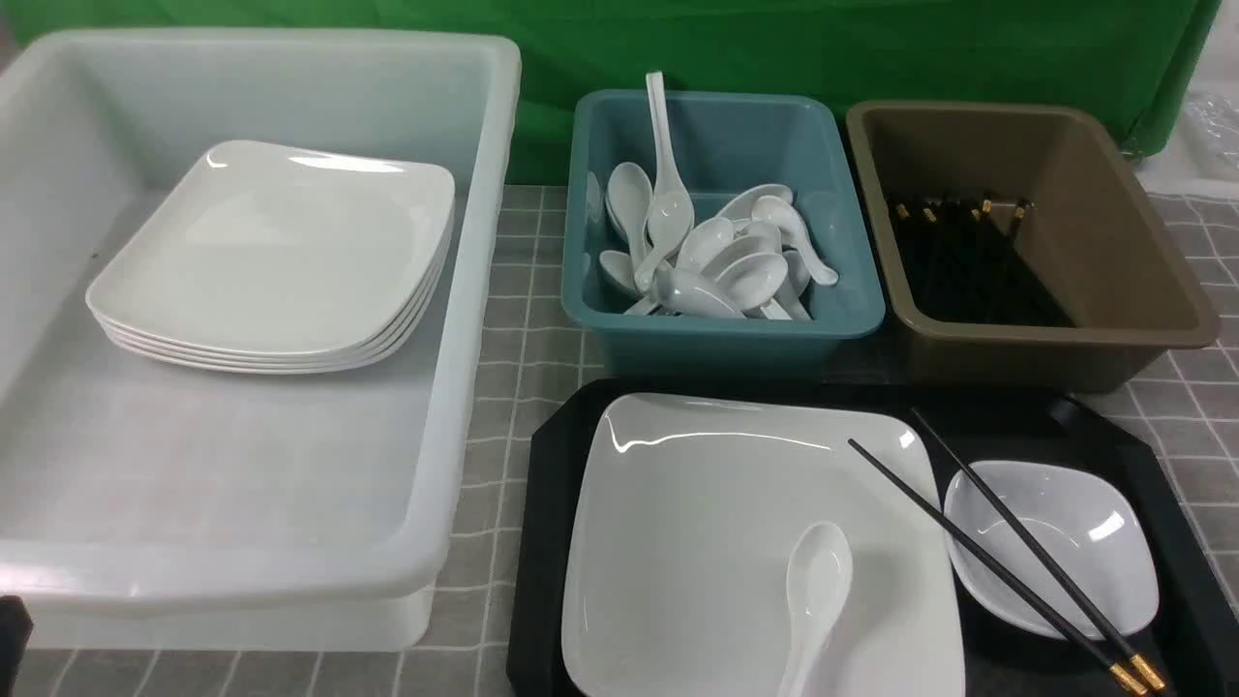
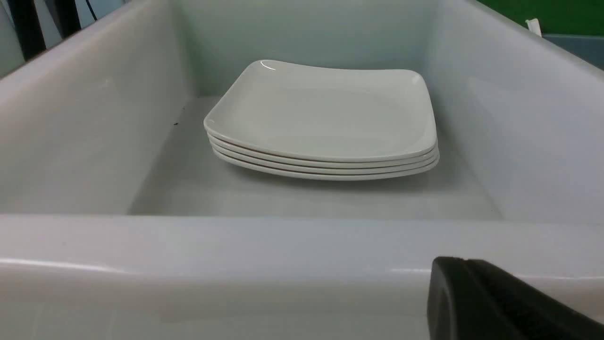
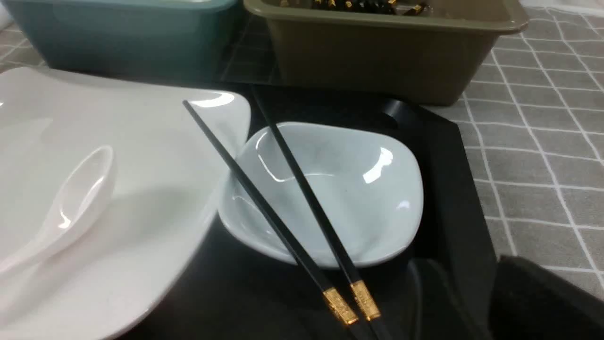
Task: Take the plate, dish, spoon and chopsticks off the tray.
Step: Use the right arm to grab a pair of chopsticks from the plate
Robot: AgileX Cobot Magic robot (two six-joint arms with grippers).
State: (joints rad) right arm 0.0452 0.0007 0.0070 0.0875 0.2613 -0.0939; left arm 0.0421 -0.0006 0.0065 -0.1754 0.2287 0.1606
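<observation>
The black tray (image 1: 547, 542) lies at the front right of the table. On it rests the large white plate (image 1: 697, 542), with the white spoon (image 1: 818, 590) lying in its near right part. To the plate's right sits the small white dish (image 1: 1084, 503). The black chopsticks (image 1: 1007, 574) lie slanted across the plate's corner and the dish, gold caps nearest me. My right gripper (image 3: 465, 262) hovers by the tray's right rim, near the dish (image 3: 358, 198) and the chopsticks (image 3: 264, 208), open and holding nothing. My left gripper (image 2: 460, 264) is shut and empty, just outside the white tub's near wall.
A big white tub (image 1: 474, 290) on the left holds a stack of white plates (image 1: 281, 252). Behind the tray stand a teal tub (image 1: 716, 324) with several white spoons and a brown tub (image 1: 1113, 223) with several chopsticks. A grey checked cloth (image 1: 523, 368) covers the table.
</observation>
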